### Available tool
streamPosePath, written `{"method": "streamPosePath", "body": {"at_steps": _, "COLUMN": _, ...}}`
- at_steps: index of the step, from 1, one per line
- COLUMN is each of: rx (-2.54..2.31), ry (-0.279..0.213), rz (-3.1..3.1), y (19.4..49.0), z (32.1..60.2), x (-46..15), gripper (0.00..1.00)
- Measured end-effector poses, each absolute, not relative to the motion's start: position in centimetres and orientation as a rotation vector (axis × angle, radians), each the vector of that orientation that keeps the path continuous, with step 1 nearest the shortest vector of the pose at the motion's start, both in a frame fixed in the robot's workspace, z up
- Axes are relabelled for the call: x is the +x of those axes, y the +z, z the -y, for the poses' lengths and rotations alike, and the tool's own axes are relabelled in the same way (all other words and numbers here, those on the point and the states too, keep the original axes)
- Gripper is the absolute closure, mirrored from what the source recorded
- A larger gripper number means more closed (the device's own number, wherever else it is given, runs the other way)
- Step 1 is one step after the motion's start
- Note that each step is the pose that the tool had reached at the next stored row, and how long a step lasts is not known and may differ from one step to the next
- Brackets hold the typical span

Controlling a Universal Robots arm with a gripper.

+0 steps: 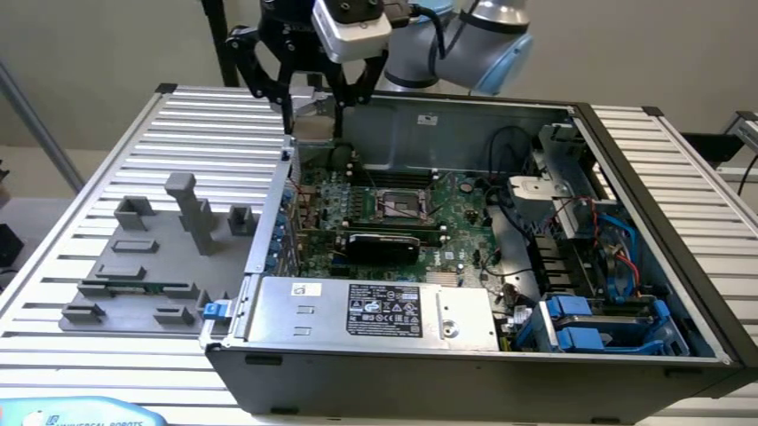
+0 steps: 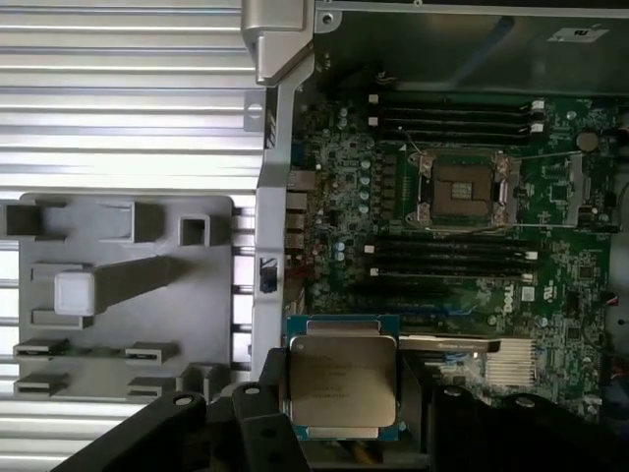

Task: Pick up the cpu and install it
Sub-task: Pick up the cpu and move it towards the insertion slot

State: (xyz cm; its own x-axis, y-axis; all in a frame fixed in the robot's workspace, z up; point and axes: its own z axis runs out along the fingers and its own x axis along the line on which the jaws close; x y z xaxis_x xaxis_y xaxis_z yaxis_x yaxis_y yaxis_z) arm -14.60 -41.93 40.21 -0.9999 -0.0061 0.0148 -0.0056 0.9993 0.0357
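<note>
Your claw (image 2: 346, 398) grips the cpu (image 2: 341, 374) by two opposite edges, jaws wide; judge it light, stiff, slick-topped and fragile underneath, so the edges look the safest hold.

cpu (image 2: 341, 383), flat square chip, silvery metal top, thin rim, held level and aloft in the gripper (image 2: 344, 418)

1. Soft, even light is falling on the computer case (image 1: 474, 355), keeping the exterior view bright.
2. Shade is gathering inside the case, over the motherboard (image 1: 391, 213).
3. The ribbed table (image 1: 201, 124) beside the case is glaring pale.
4. The cpu (image 2: 341, 379) is giving off a dull sheen.
</note>
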Motion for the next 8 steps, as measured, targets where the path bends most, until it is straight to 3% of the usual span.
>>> {"method": "streamPosePath", "body": {"at_steps": 8, "rx": 0.009, "ry": -0.062, "rz": 3.125, "y": 39.5, "z": 41.3, "x": -11.0, "gripper": 0.45}}
